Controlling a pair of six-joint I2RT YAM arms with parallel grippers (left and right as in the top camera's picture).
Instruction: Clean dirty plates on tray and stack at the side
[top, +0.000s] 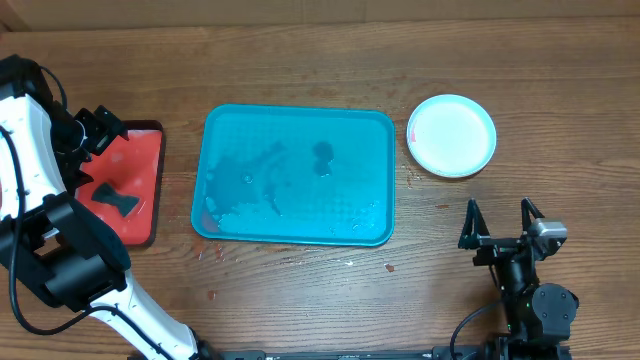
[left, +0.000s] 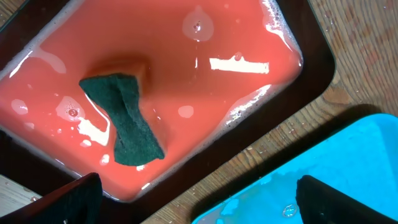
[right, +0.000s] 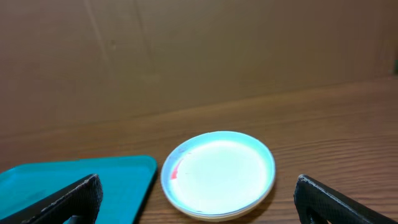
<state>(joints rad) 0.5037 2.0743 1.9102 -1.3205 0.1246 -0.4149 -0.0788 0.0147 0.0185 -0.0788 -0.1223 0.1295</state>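
Note:
The teal tray (top: 298, 175) lies mid-table, holding only wet patches and foam; its corner shows in the left wrist view (left: 348, 174) and the right wrist view (right: 74, 177). The plates (top: 452, 135) sit stacked on the table right of the tray. The top one is white with a small red smear at its left rim (right: 217, 171), and the ones beneath show only as rim edges. My left gripper (top: 100, 122) (left: 199, 208) is open and empty over the red tray. My right gripper (top: 500, 218) (right: 199, 211) is open and empty, in front of the plates.
A smaller red tray with a dark rim (top: 145, 165) (left: 205, 74) lies left of the teal tray, wet, with a dark green sponge (top: 117, 199) (left: 124, 118) in it. Small red specks dot the wood in front of the teal tray (top: 212, 295).

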